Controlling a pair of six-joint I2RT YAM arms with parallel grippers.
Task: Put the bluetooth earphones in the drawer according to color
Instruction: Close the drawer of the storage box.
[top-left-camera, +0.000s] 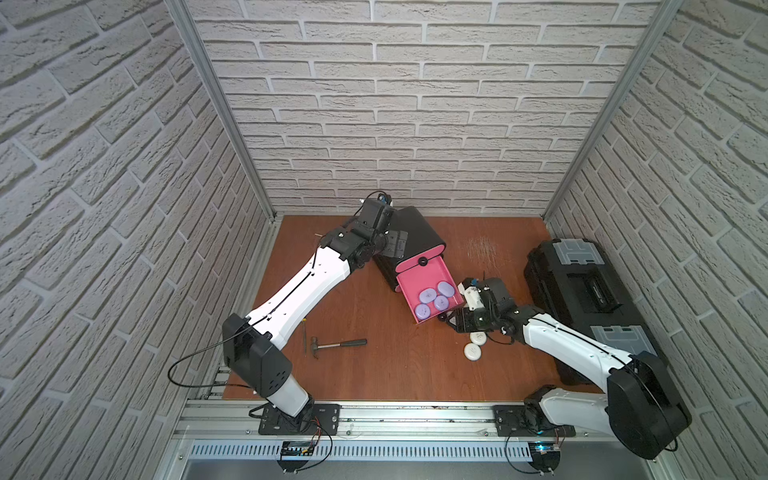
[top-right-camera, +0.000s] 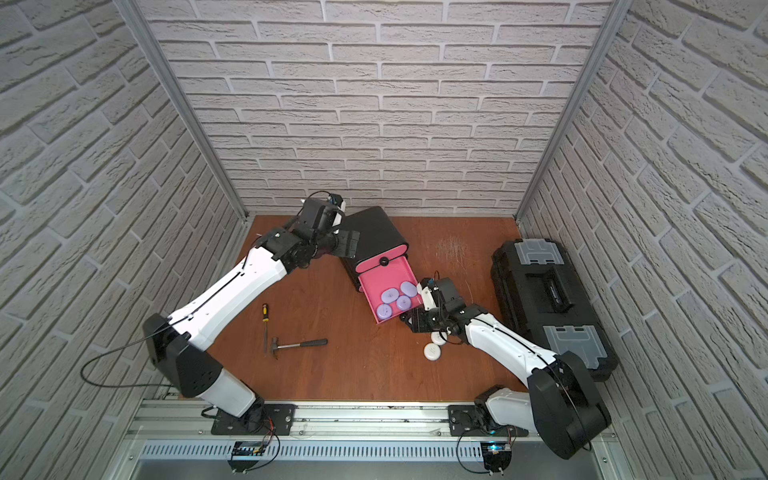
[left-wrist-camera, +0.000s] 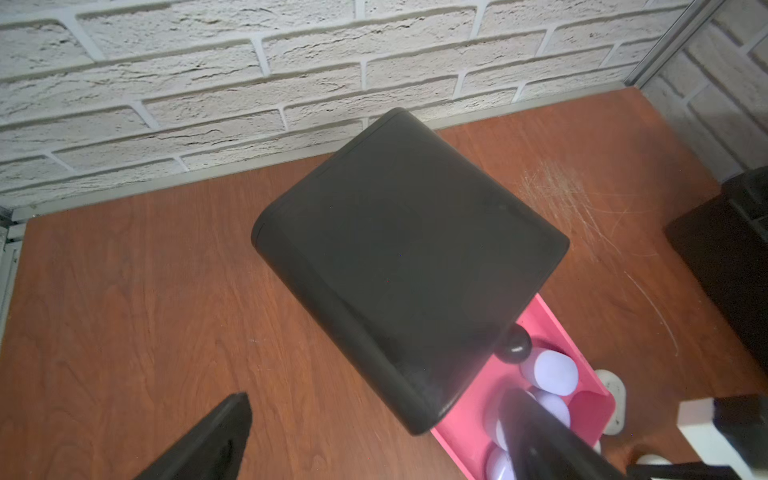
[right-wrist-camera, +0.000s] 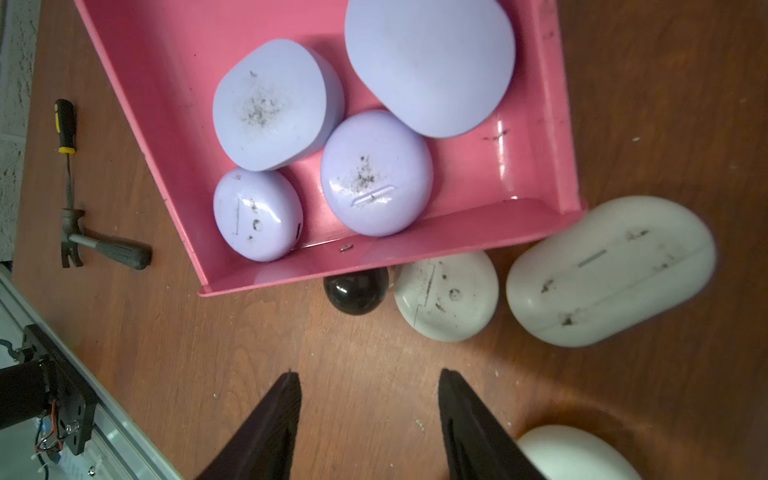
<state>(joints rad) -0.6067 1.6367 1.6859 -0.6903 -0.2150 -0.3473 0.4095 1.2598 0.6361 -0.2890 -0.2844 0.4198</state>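
Now: four lavender cases (right-wrist-camera: 376, 174) lie in pulled-out pink drawer (right-wrist-camera: 415, 255), about desk (top-left-camera: 374, 374) middle. White cases (right-wrist-camera: 446, 295) sit on desk just outside drawer front, toward front edge, toolbox (top-left-camera: 582, 291) side. Right gripper (right-wrist-camera: 370, 374) nearer: jaws half spread, empty, pointing down at bare desk. Drawer knob (right-wrist-camera: 355, 291) straight ahead; nearest white case beside knob, slightly off line, roundish. We judge small sideways shift needed. Left gripper (left-wrist-camera: 376, 395) spread wide, empty, hovers over cabinet (left-wrist-camera: 407, 249) near back edge.

Hammer (top-left-camera: 338, 344) beside screwdriver (top-right-camera: 264, 316) (yellow-black handle) on the table (top-left-camera: 374, 378), black toolbox (top-left-camera: 582, 291) well apart.
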